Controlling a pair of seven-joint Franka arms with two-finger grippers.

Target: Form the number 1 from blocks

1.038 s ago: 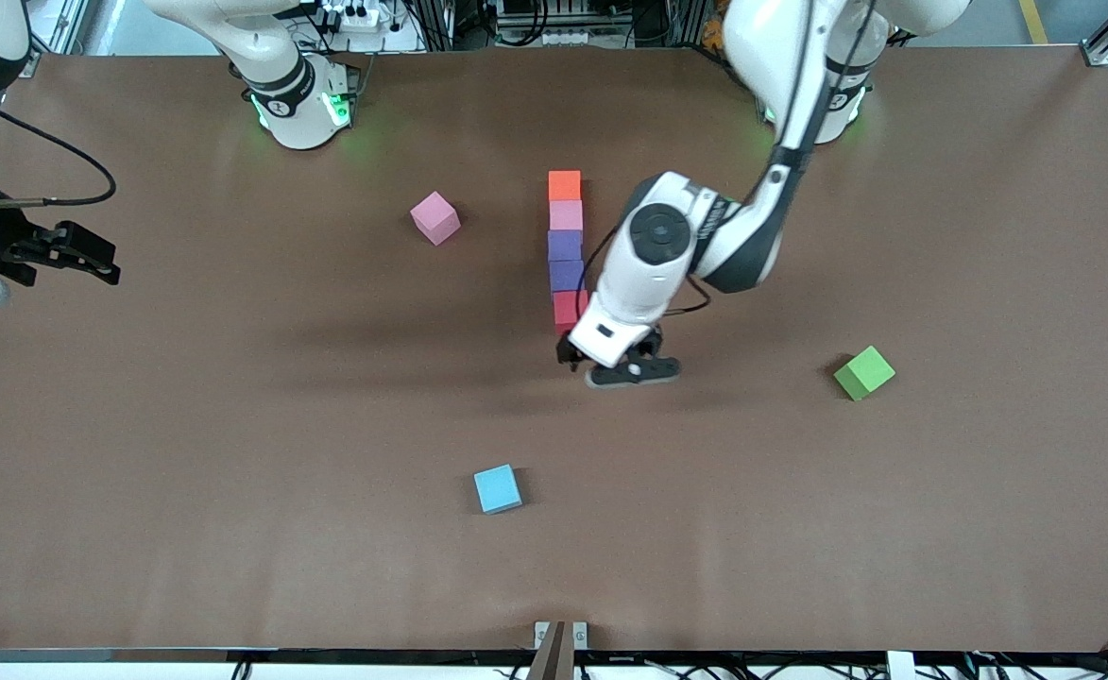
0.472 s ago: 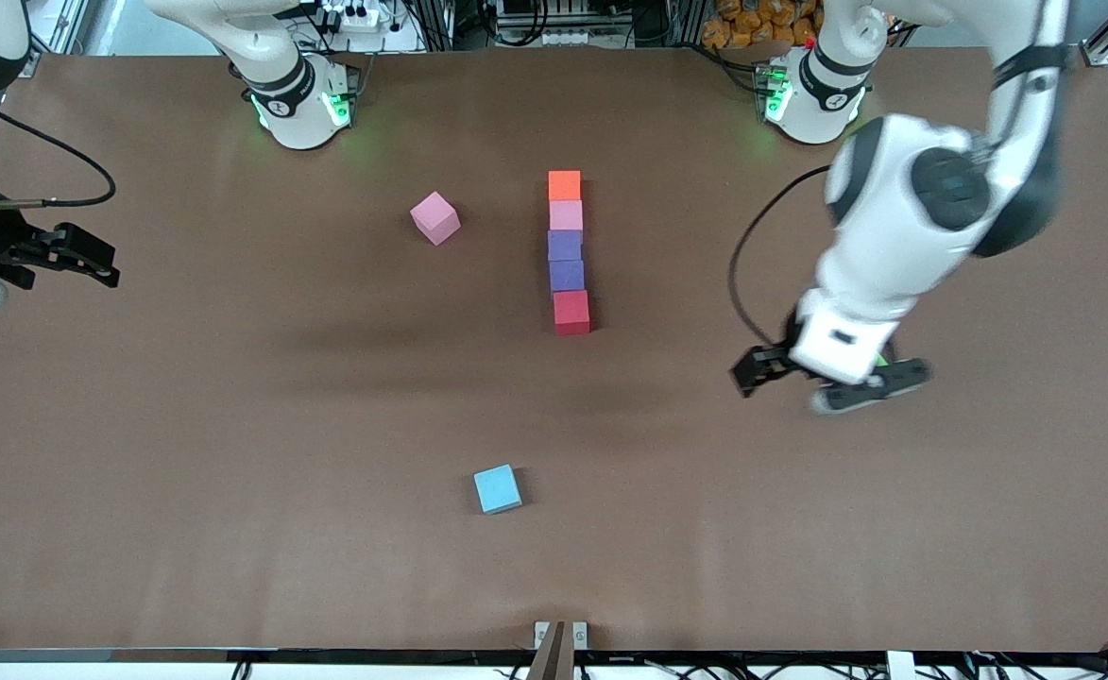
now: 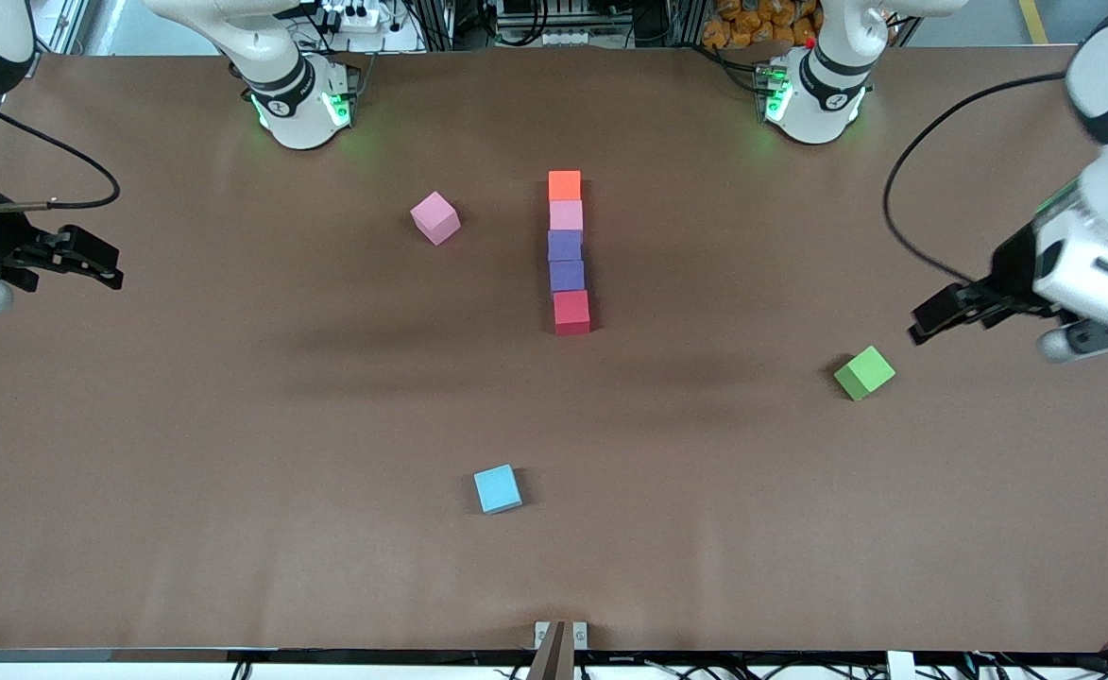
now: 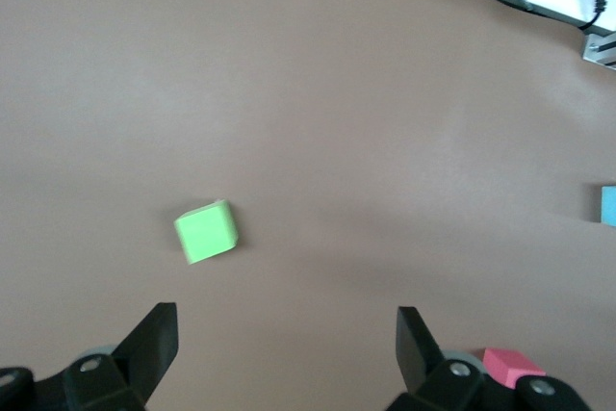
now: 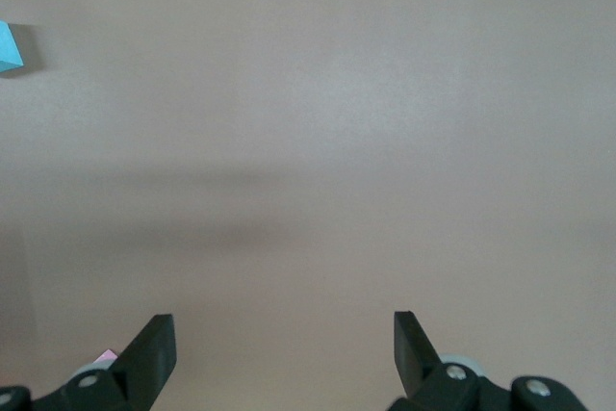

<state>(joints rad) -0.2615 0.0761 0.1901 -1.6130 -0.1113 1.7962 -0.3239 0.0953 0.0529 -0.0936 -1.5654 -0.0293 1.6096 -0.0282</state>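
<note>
Five blocks lie touching in a straight line in the middle of the table. Orange [image 3: 565, 185] is farthest from the front camera, then pink [image 3: 566, 215], purple [image 3: 564, 246], a second purple [image 3: 567, 276], and red [image 3: 571, 313] nearest. My left gripper [image 3: 1007, 331] hangs open and empty over bare table at the left arm's end, close to the green cube. In the left wrist view the left gripper [image 4: 287, 334] has nothing between its fingers, and the red block [image 4: 513, 365] shows at the edge. My right gripper [image 3: 91, 262] waits open at the right arm's end, and the right wrist view shows table under the right gripper [image 5: 284, 339] and part of the light blue cube at the edge.
A loose pink cube [image 3: 435, 218] sits tilted beside the line, toward the right arm's end. A green cube [image 3: 864, 372] [image 4: 205, 232] lies toward the left arm's end. A light blue cube [image 3: 497, 489] [image 5: 10, 46] lies nearer the front camera than the line.
My left arm has swung from beside the red block, across the green cube, out to its own end of the table, its gripper open throughout. The blocks and the right arm have not moved.
</note>
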